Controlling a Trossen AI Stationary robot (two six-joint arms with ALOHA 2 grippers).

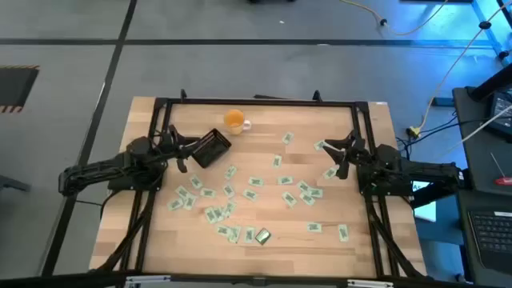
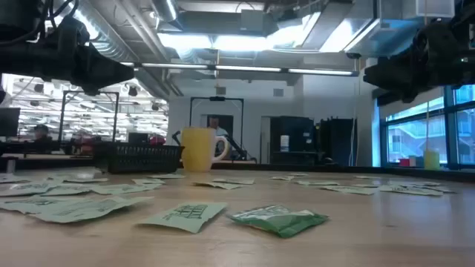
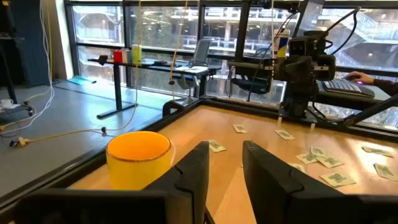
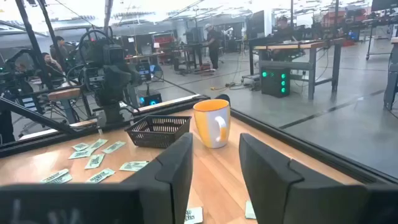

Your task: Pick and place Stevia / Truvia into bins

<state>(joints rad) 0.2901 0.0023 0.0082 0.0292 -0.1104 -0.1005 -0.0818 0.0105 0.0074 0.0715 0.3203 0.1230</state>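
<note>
- Pale green and white sachets [image 1: 254,182] lie flat and scattered over the middle and near part of the wooden table [image 1: 264,248], none of them in the black tray [image 1: 210,149] as far as I can see from above.
- One sachet [image 1: 331,173] lies just beside the right gripper [image 1: 339,157], a little nearer the table's front edge; another [image 1: 320,146] sits close on its tray side. These look like the easiest picks, and the right arm is plainly the nearer one to them.
- That closest sachet seems to lie with its long axis at a slant to the table edge, though it is too small for me to be sure.
- A denser cluster [image 1: 186,197] lies forward of the left gripper [image 1: 181,152], near but not beside it.
- Right gripper hovers above the table at its right side, fingers [image 4: 177,168] spread with a clear gap and nothing between them.
- Left gripper hangs just beside the tray, on its left, fingers [image 3: 196,171] parted and empty too.
- Black tray sits toward the back left, turned at an angle, with an orange cup [image 1: 234,120] just behind it.
- My guess: whatever the right arm lifts must travel across the table to the tray, so the left arm, right next to the bin, has the shorter carry from its own cluster.
</note>
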